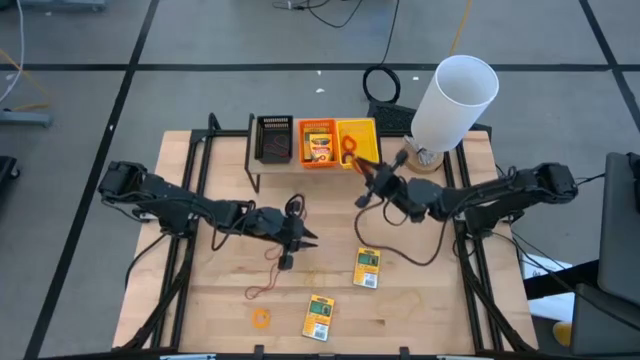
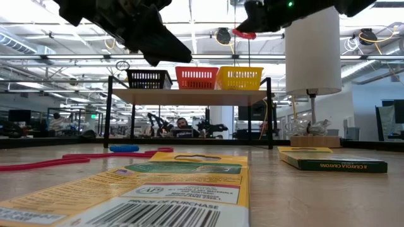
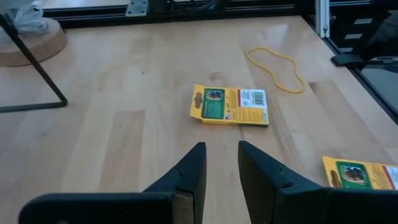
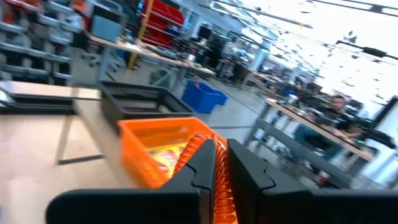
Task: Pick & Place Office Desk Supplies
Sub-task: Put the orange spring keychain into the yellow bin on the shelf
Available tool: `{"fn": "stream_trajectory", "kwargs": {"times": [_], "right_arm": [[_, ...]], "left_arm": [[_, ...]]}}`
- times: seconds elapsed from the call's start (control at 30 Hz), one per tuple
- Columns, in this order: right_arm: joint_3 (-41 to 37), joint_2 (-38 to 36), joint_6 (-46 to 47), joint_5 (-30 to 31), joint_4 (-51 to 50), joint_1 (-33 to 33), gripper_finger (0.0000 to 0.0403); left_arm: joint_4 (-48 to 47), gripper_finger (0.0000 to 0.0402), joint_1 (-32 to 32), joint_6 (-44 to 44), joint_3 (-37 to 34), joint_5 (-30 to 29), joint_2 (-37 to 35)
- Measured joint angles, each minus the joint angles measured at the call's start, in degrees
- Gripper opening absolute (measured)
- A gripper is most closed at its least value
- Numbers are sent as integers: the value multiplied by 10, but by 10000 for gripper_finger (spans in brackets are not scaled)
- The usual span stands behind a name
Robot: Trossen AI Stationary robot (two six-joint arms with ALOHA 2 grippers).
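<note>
A: Right hand [image 1: 362, 172], position and state?

B: It hangs above the far middle of the table [image 1: 200, 300], just beside the yellow bin [image 1: 357, 130] on the raised shelf [image 1: 255, 170]. Its fingers [image 4: 205, 165] are pressed together on an orange rubber band [image 4: 217, 180]. In the low view that hand sits high, over the bins.

A: Left hand [image 1: 308, 238]?

B: Over the middle of the table, fingers [image 3: 193, 171] slightly spread, holding nothing.

A: Supplies on the table?

B: One yellow pack [image 1: 366, 267] lies right of centre, near the left hand. A second pack [image 1: 319, 318] lies at the near edge. A red band [image 1: 262, 291] lies left of the second pack, and an orange loop [image 1: 261, 318] sits at the near edge beside it. A yellow band [image 3: 277, 67] lies on the wood to the right of the first pack.

A: Bins?

B: Black bin [image 1: 274, 138], orange bin [image 1: 318, 143] and yellow bin stand in a row on the shelf. The orange bin holds a pack [image 1: 318, 148]. An orange band [image 1: 347, 148] lies in the yellow bin.

A: Anything else?

B: A white cylinder [image 1: 455, 98] stands at the far right corner.
</note>
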Motion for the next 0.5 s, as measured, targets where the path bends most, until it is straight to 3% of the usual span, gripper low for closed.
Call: {"fn": "stream_trajectory", "kwargs": {"times": [0.13,0.37,0.5], "right_arm": [[0,0,-15,-11,0,-40,17],[0,0,-22,-142,-1,-102,16],[0,0,-22,-152,-10,-130,12]], "left_arm": [[0,81,7,1,0,0,0],[0,81,26,0,0,0,0],[0,81,39,-4,0,0,0]]}}
